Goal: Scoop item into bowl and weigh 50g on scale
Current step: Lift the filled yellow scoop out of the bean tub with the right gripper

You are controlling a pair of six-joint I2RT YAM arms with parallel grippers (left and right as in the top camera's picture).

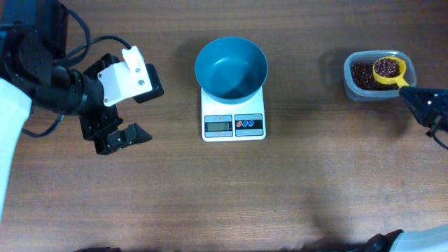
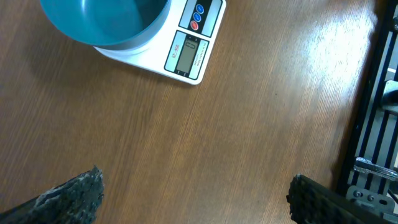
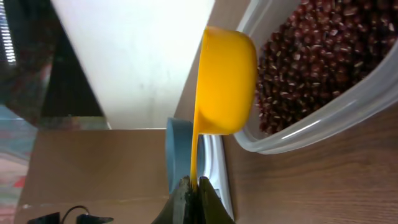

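The blue bowl (image 1: 231, 67) stands empty on the white scale (image 1: 233, 124) at the table's middle; both also show in the left wrist view, bowl (image 2: 102, 22) and scale (image 2: 186, 53). The reddish-brown beans (image 1: 362, 74) lie in a clear tub (image 1: 350, 88) at the far right, also seen in the right wrist view (image 3: 314, 62). My right gripper (image 3: 194, 182) is shut on the handle of a yellow scoop (image 1: 388, 70), whose cup (image 3: 225, 81) is over the tub and holds beans. My left gripper (image 1: 126, 115) is open and empty, left of the scale.
Black cables (image 1: 84, 38) trail at the far left behind the left arm. A black metal frame (image 2: 373, 124) runs along the table's edge in the left wrist view.
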